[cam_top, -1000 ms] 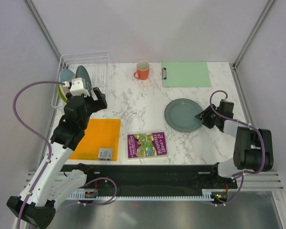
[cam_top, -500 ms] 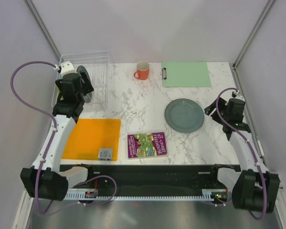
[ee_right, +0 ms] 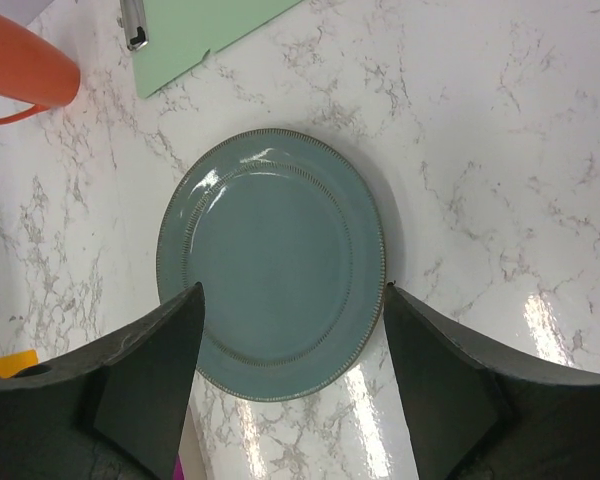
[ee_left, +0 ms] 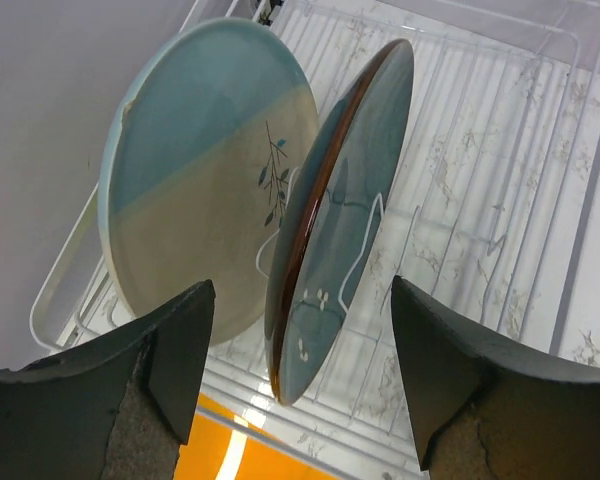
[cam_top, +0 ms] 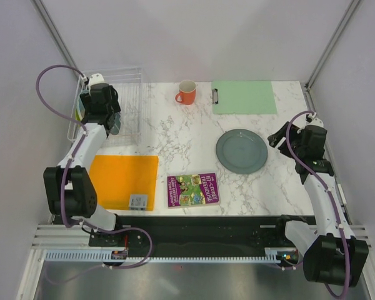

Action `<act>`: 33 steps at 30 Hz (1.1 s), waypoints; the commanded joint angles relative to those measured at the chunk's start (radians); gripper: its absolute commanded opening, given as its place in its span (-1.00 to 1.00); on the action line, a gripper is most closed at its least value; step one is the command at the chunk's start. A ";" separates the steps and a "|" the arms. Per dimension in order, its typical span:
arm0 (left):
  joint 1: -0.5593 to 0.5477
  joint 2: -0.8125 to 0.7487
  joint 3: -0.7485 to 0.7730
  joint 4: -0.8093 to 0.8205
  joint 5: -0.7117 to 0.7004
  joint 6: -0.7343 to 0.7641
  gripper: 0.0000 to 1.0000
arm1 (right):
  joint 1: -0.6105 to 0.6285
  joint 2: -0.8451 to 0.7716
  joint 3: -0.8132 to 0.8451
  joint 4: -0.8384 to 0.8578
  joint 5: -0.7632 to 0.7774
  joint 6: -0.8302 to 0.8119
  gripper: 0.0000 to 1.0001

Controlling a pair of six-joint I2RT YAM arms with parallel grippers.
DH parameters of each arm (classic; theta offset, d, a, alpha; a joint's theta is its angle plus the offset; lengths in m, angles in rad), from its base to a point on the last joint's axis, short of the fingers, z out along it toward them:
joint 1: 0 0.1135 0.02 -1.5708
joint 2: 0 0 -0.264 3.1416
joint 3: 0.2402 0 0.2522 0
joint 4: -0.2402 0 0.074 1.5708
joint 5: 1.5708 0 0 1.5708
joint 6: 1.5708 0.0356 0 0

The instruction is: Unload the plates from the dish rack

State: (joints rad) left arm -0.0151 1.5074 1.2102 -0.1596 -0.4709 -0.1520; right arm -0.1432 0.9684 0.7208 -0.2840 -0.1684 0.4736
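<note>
The grey-green plate [cam_top: 241, 150] lies flat on the marble table, also in the right wrist view [ee_right: 273, 262]. My right gripper [cam_top: 276, 137] hangs open above its right rim [ee_right: 290, 385], holding nothing. The white wire dish rack [cam_top: 128, 81] stands at the back left. In the left wrist view the dark teal plate [ee_left: 345, 210] and the cream-and-light-blue sprig plate [ee_left: 195, 190] stand upright in the dish rack [ee_left: 500, 200]. My left gripper [ee_left: 300, 375] is open above the teal plate's near edge, not touching it. A lime green plate edge [cam_top: 80, 111] shows behind my left wrist.
An orange mug [cam_top: 187, 92] and a green clipboard [cam_top: 244, 97] are at the back. An orange mat [cam_top: 125, 181] with a small card lies front left, a purple book [cam_top: 193, 189] beside it. The enclosure walls stand close to the rack.
My left arm has swung back from over the rack's front right corner to above the rack's plates. My right arm has risen and pulled back from the grey-green plate, which now lies free.
</note>
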 commanded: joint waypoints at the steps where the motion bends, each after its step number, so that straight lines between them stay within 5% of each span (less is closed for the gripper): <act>1: 0.014 0.079 0.095 0.106 -0.063 0.071 0.55 | -0.001 0.019 0.017 0.002 -0.028 -0.021 0.59; 4: 0.014 0.135 0.115 0.118 -0.074 0.075 0.45 | -0.001 0.036 0.012 0.016 -0.033 -0.023 0.59; 8: 0.014 0.188 0.138 0.121 -0.096 0.092 -0.18 | -0.001 0.059 0.017 0.022 -0.043 -0.032 0.59; 15: 0.014 0.220 0.161 0.103 -0.133 0.098 -0.95 | -0.001 0.092 0.011 0.042 -0.062 -0.027 0.58; 33: -0.106 0.013 0.201 0.202 -0.331 0.308 -0.95 | -0.001 0.055 -0.015 0.039 -0.077 -0.030 0.58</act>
State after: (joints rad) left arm -0.0807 1.6775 1.3270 -0.1341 -0.6682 0.0696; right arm -0.1432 1.0473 0.7082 -0.2741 -0.2211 0.4553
